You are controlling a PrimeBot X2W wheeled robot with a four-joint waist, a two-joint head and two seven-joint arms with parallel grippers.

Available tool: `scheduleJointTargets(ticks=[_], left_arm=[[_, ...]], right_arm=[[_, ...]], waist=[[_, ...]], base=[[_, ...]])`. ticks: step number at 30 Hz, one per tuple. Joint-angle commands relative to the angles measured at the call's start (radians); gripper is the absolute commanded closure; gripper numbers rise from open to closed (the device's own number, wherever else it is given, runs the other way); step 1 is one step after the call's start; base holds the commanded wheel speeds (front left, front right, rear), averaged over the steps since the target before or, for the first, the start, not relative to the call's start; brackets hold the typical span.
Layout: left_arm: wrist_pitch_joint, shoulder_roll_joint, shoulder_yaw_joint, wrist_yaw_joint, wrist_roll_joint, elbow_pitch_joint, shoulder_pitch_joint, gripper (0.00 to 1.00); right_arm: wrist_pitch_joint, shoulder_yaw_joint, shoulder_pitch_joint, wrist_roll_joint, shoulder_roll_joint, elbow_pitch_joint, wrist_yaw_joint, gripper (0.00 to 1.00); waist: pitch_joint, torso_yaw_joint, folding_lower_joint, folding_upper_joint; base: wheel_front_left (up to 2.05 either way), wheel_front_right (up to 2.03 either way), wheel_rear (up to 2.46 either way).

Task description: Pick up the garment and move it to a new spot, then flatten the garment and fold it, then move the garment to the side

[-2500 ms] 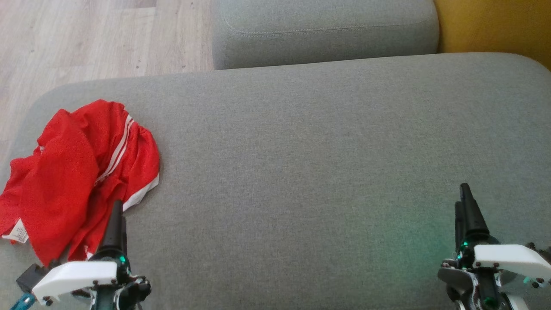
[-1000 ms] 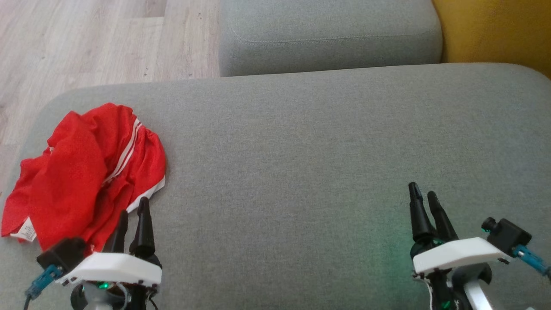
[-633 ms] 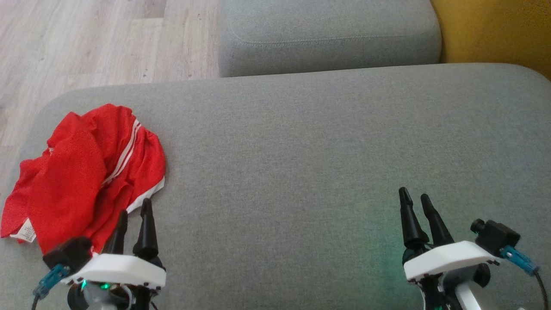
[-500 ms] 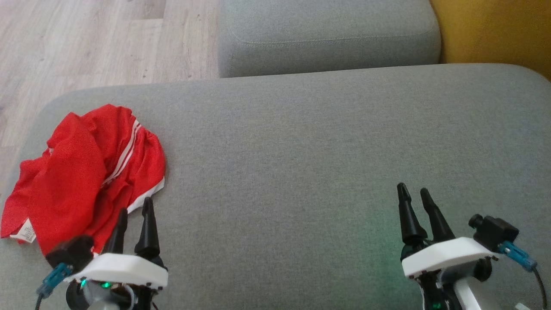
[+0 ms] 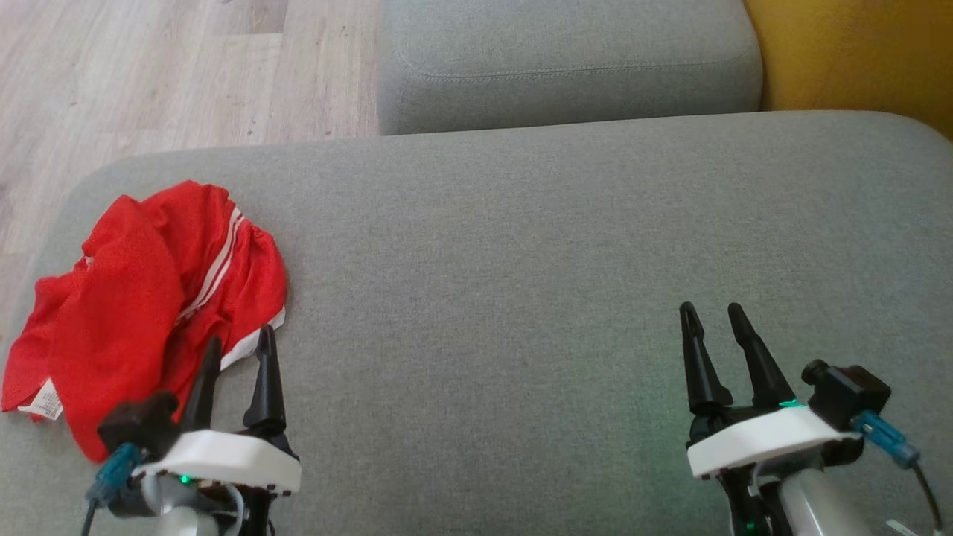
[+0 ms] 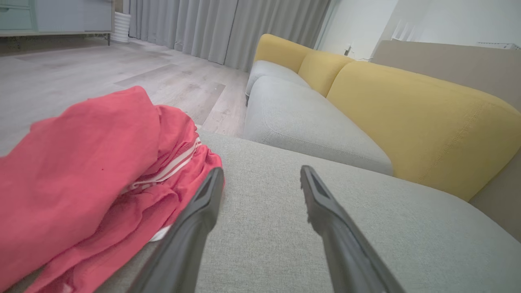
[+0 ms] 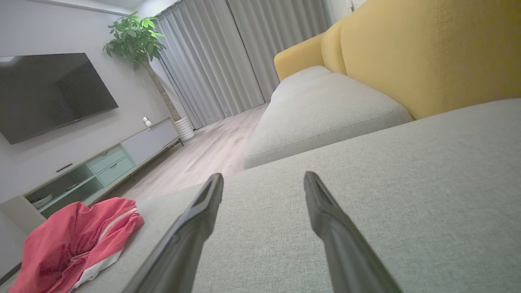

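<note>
- Crumpled red mesh garment with white stripes (image 5: 149,298) lies at the left end of the wide grey fabric seat cushion (image 5: 521,298), near its left edge.
- Around it: a second grey cushion (image 5: 566,67) beyond, a yellow sofa back (image 5: 856,52) far right, pale wood floor (image 5: 149,74) far left. Bare cushion between the two grippers.
- Left gripper (image 5: 240,336) has its fingers apart, holding nothing, at the garment's near right hem; one finger overlaps the red cloth in the head view, contact unclear.
- Right gripper (image 5: 710,307) has its fingers apart and empty, well apart from the garment, over bare cushion.
- Garment's near hem is partly hidden behind the left gripper; folds hide its true shape.
- Heap's long axis runs near-left to far-right; the stripes follow it. White label (image 5: 45,398) at the near-left corner.
</note>
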Motion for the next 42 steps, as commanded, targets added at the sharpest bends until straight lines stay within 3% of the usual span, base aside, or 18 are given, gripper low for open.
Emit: scheduleJointTargets(ticks=[1, 17, 42], left_arm=[[-0.018, 0.016, 0.029, 0.006, 0.041, -0.038, -0.062, 0.00], [-0.065, 0.018, 0.015, 0.010, 0.215, -0.066, -0.061, 0.00], [-0.065, 0.018, 0.014, 0.011, 0.214, -0.054, -0.061, 0.00]], right_arm=[[-0.018, 0.021, -0.045, -0.038, 0.005, -0.039, 0.007, 0.00], [-0.066, 0.051, -0.052, -0.191, 0.003, -0.016, 0.008, 0.00], [-0.066, 0.035, -0.053, -0.172, 0.008, -0.008, 0.008, 0.00]], waist=[[-0.001, 0.000, 0.0000, 0.0000], [-0.014, 0.000, 0.0000, 0.0000], [-0.017, 0.002, 0.0000, 0.0000]], base=[[0.00, 0.00, 0.00], [0.00, 0.00, 0.00], [0.00, 0.00, 0.00]])
